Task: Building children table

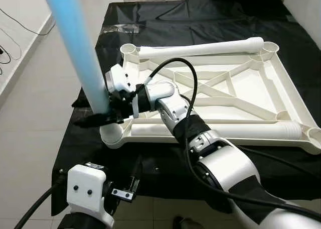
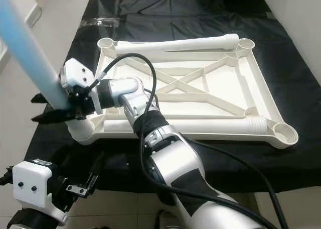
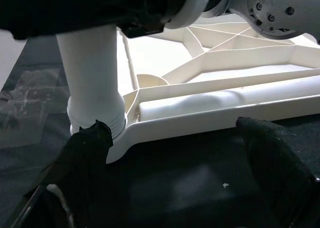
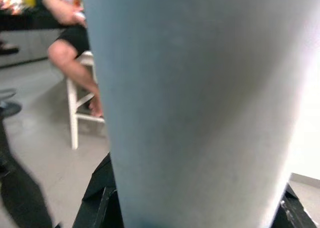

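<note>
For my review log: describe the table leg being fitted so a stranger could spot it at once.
On the black-covered table lies an upturned white tabletop frame. At its near-left corner socket a table leg stands upright in the right gripper; the other two legs lie flat.

Glossy plastic tabletop (image 1: 210, 93) (black cloth (image 1: 150, 23))

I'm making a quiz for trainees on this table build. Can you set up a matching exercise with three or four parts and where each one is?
Things:
1. upright leg
2. far loose leg
3. near loose leg
4. left gripper

Places:
A. lying inside the tabletop along its far edge
B. low beside the black cloth, away from the parts
C. standing in the near left corner socket, held by the right gripper
D. lying inside the tabletop along its near edge

Pairs: 1-C, 2-A, 3-D, 4-B
</note>
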### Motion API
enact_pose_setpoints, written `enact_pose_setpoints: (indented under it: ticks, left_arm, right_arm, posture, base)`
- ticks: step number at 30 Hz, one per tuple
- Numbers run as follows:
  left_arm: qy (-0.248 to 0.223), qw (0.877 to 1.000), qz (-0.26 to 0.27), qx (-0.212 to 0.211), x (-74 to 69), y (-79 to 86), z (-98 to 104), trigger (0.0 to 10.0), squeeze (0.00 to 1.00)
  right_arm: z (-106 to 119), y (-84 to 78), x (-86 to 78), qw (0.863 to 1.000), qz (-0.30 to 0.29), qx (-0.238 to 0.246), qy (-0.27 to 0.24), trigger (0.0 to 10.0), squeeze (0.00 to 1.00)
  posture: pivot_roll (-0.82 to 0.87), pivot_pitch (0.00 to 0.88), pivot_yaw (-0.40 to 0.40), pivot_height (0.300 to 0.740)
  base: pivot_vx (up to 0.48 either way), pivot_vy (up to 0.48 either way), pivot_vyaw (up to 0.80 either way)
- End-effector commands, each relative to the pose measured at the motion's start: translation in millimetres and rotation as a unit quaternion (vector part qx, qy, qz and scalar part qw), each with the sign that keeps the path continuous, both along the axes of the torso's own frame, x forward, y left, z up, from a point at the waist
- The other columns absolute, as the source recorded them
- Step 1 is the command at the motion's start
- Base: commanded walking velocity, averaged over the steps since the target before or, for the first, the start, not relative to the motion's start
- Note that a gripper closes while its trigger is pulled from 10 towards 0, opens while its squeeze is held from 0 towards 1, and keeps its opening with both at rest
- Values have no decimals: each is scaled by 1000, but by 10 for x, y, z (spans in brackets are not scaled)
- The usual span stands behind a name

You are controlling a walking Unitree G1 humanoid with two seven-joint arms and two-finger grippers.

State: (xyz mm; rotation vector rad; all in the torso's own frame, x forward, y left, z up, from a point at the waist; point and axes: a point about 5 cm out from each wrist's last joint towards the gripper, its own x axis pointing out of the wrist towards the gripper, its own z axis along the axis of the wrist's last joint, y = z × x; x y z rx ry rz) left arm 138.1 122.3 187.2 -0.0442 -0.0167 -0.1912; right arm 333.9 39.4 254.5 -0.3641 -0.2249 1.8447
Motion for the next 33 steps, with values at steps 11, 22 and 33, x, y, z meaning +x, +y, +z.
enact_pose_setpoints:
  ticks: [11,22,33]
  left_arm:
    - [7,1000,0,2,-24,-15,-5,10000,0]
    - [-12,1000,10,0,-3,-54,43,10000,0]
    - [-19,1000,11,2,17,-89,65,10000,0]
  right_arm:
    - [-711,-78,-122,975,49,-201,79,10000,0]
    - [-376,86,-153,979,98,-145,108,10000,0]
    - [-6,226,-164,982,114,-65,133,10000,0]
  posture:
    - [124,303,-75,740]
    - [154,330,-115,740]
    - [144,338,-125,740]
  base:
    - [0,0,0]
    - [0,0,0]
    - [0,0,0]
